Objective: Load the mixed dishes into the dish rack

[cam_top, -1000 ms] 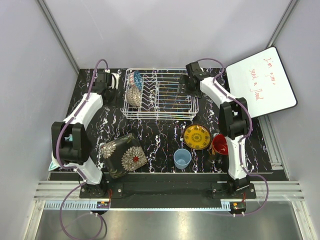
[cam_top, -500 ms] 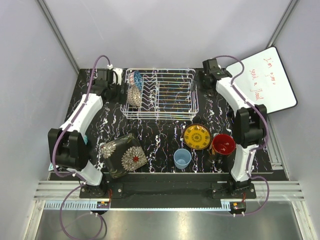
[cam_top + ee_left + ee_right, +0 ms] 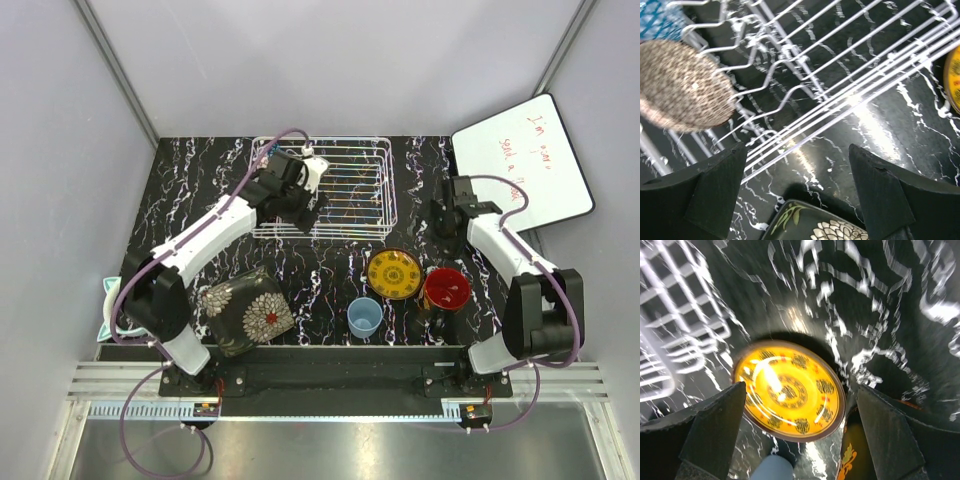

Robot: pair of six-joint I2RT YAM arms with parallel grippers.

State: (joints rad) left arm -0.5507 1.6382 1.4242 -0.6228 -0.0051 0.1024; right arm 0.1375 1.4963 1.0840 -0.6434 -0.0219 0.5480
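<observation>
The dish rack [image 3: 350, 190] stands at the back middle. The left wrist view shows its wires [image 3: 840, 95] holding a beige patterned bowl [image 3: 682, 85] and a blue one [image 3: 657, 17] on edge. My left gripper [image 3: 300, 200] is open and empty over the rack's front left edge [image 3: 797, 165]. The dark square floral plate [image 3: 245, 310] lies front left. My right gripper [image 3: 447, 215] is open and empty [image 3: 800, 400] behind and to the right of the yellow patterned plate [image 3: 790, 390], right of the rack. The yellow plate [image 3: 393, 273], the dark mug [image 3: 445, 290] and the light blue cup [image 3: 364, 316] sit front right.
A white board with red writing [image 3: 525, 165] leans at the back right corner. A teal object [image 3: 108, 320] lies off the mat's left edge, behind my left arm. The mug [image 3: 860, 455] and cup [image 3: 771, 471] are close to the yellow plate.
My left gripper swung from the back left corner to the rack's front left edge. My right gripper moved from the rack's back right, forward and right, to behind and right of the yellow plate.
</observation>
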